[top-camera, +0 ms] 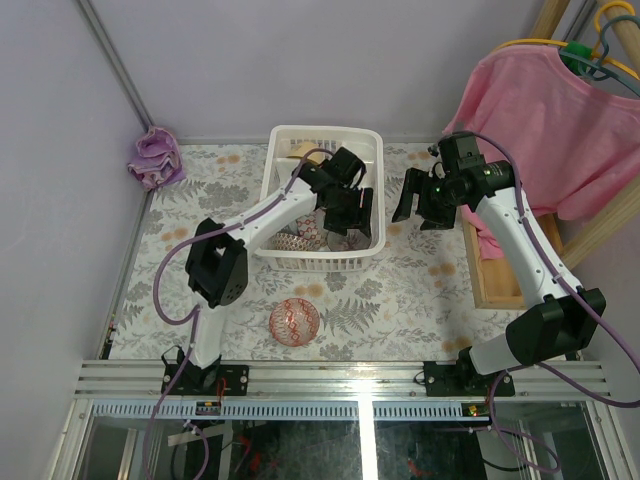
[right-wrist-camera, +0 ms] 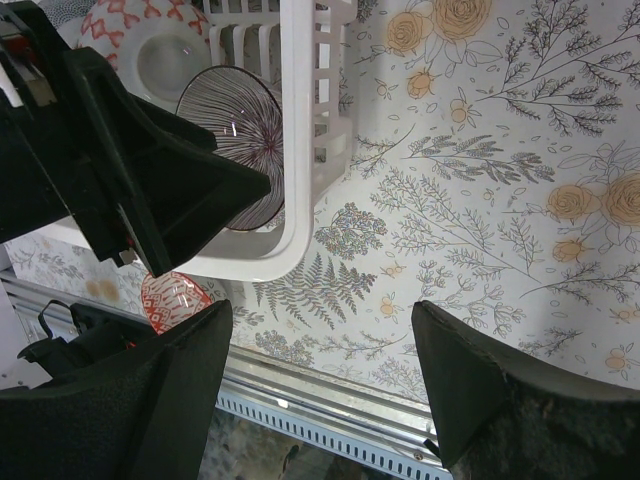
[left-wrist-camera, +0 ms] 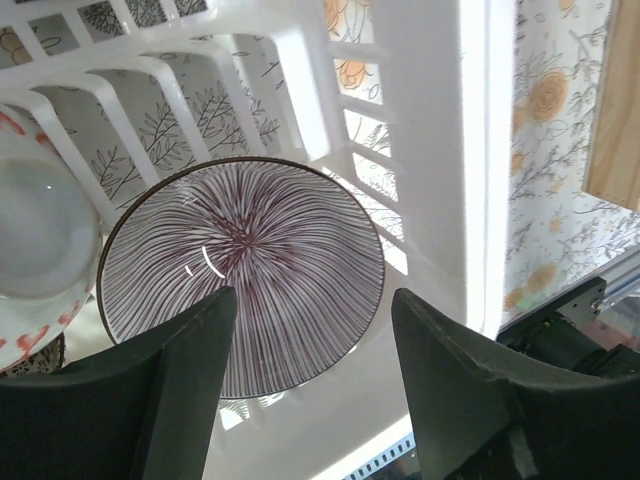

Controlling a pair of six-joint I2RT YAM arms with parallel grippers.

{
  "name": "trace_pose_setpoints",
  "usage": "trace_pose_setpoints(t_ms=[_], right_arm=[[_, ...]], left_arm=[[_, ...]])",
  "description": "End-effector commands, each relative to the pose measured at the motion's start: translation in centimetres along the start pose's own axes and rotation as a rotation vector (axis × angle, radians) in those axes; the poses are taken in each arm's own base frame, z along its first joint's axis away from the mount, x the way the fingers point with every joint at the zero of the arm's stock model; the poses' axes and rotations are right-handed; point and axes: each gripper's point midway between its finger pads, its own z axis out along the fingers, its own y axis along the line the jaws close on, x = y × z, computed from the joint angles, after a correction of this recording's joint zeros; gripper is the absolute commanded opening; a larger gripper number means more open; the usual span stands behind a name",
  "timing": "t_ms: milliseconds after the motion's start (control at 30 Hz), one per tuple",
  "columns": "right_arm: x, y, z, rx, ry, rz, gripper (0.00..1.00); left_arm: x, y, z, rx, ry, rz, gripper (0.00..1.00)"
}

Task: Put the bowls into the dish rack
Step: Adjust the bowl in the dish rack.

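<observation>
The white dish rack [top-camera: 320, 263] stands mid-table. My left gripper [top-camera: 345, 208] hangs inside its right end, open, with nothing between its fingers. Just below my left gripper [left-wrist-camera: 312, 297] a purple-striped bowl [left-wrist-camera: 240, 270] leans on the dish rack's slotted wall [left-wrist-camera: 300, 80]. A white bowl with red marks [left-wrist-camera: 40, 250] sits beside it. A red patterned bowl [top-camera: 294, 321] rests on the table in front of the rack. My right gripper [top-camera: 420, 200] hovers open over the cloth right of the rack; in its own view my right gripper [right-wrist-camera: 322, 305] holds nothing, and the striped bowl [right-wrist-camera: 245, 130] and red bowl [right-wrist-camera: 170, 298] show.
A pink shirt [top-camera: 560, 120] hangs at the back right above a wooden frame [top-camera: 495, 270]. A purple cloth [top-camera: 155, 158] lies at the back left by the wall. A metal rail [top-camera: 340, 378] runs along the near edge.
</observation>
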Motion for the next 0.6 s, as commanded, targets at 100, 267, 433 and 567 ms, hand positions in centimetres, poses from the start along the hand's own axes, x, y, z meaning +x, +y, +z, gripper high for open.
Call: trace_pose_setpoints(t_ms=[100, 267, 433, 567], right_arm=[[0.4, 0.4, -0.6, -0.036, 0.009, -0.001, 0.80], [0.5, 0.4, -0.6, -0.036, 0.010, -0.002, 0.80], [0.5, 0.3, -0.6, -0.037, 0.010, 0.000, 0.80], [0.6, 0.2, -0.7, -0.035, 0.007, 0.001, 0.80]], left_arm=[[-2.4, -2.2, -0.9, 0.061, -0.076, -0.009, 0.66], [-2.2, -1.4, 0.0, 0.027, -0.067, -0.009, 0.66], [-2.2, -1.1, 1.1, 0.007, -0.056, -0.024, 0.66], [-2.1, -1.2, 2.0, -0.013, -0.045, -0.042, 0.66]])
